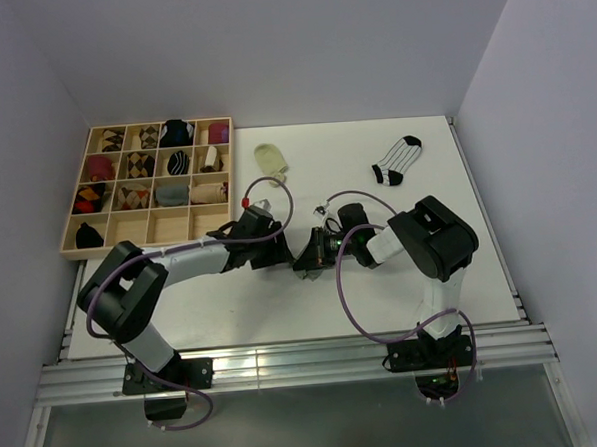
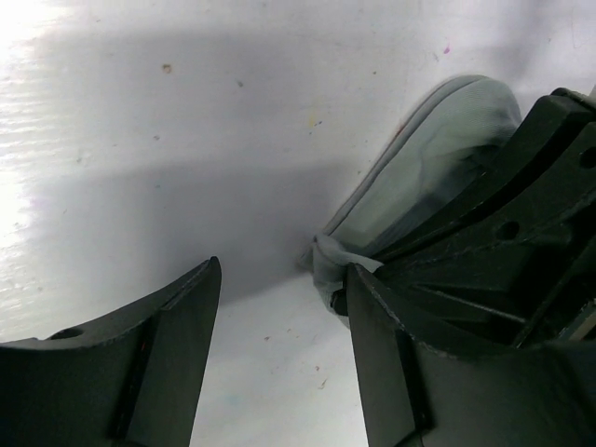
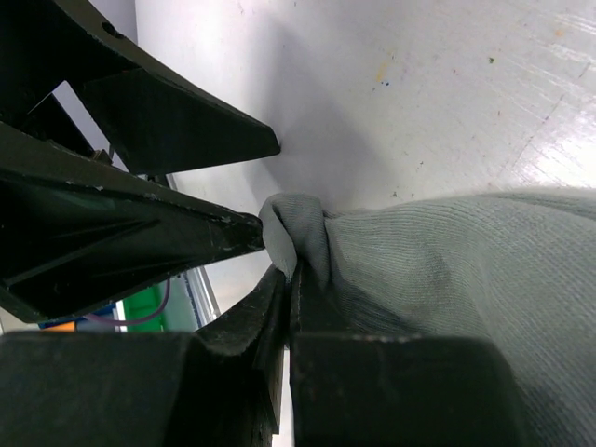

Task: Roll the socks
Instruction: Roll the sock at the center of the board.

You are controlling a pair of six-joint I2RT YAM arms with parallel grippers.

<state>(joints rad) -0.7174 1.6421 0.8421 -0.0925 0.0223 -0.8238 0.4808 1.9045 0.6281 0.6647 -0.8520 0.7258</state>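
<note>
Grey sock (image 3: 447, 270) lying flat on table (image 1: 263, 305), mid-front, between both grippers. Long axis running left-right, bunched end pointing at left gripper (image 2: 279, 279). Right gripper (image 3: 289, 279) pinching that bunched end, fingers together on cloth. Left fingers standing apart, one touching sock's tip.

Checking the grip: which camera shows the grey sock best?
Right wrist: the grey sock shows large and sharp, its edge pinched in the shut right tool. Left wrist shows part of it, blurred, beside the open left tool. From above, the arms hide it.
</note>
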